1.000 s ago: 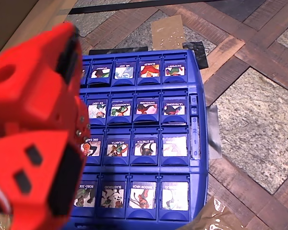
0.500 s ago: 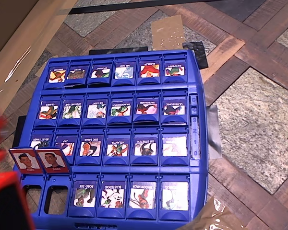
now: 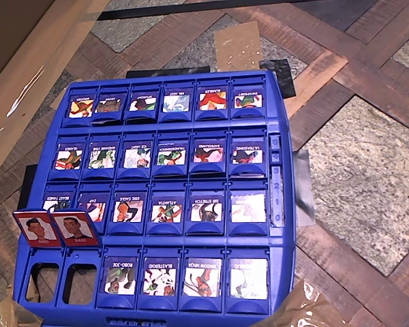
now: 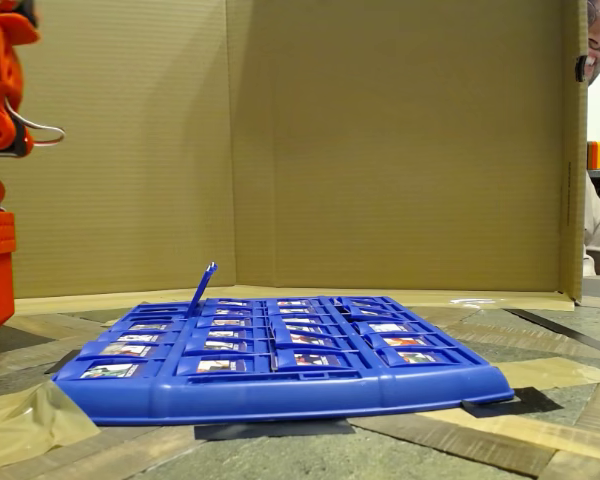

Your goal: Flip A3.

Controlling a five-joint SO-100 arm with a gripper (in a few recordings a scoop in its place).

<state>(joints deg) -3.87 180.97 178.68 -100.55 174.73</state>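
The BLASTEROID tile (image 3: 160,276) lies flat, blue face up, well apart from the orange gripper (image 4: 2,70), whose opening cannot be made out.

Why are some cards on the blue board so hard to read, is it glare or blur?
Glare, mostly: in the overhead view the two right-hand tiles wash out almost white and the tape shines. In the fixed view the board lies nearly edge-on, so its tiles are too flat and small to read; the dark patches at its front edge are black tape.
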